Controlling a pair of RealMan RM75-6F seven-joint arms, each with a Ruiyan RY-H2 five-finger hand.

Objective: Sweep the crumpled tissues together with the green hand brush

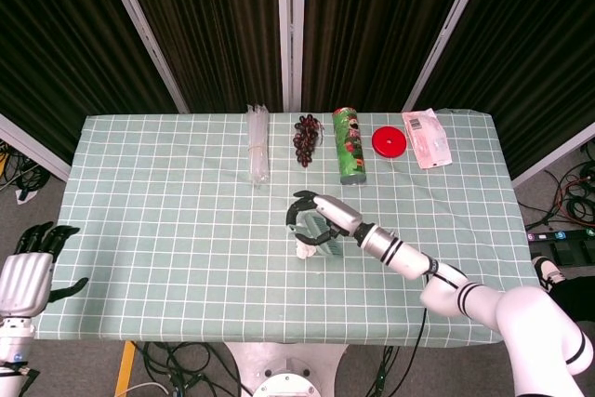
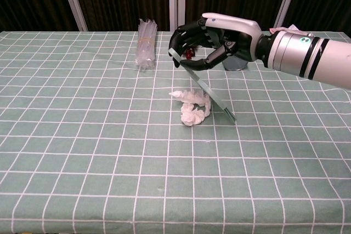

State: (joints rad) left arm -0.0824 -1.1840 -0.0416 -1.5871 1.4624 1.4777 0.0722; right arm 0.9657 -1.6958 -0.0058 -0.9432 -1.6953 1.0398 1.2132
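Tissues (image 2: 193, 106), 3 bunched together, touch 1 green brush (image 2: 210, 91) gripped by right hand (image 2: 216, 42).

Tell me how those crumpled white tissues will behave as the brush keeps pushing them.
The crumpled white tissues look light and loose, so they will probably slide easily on the green checked tablecloth. Being soft wads, they likely squash rather than roll far. The green hand brush, held by the right robot hand, meets them at a slant, so one may slip aside.
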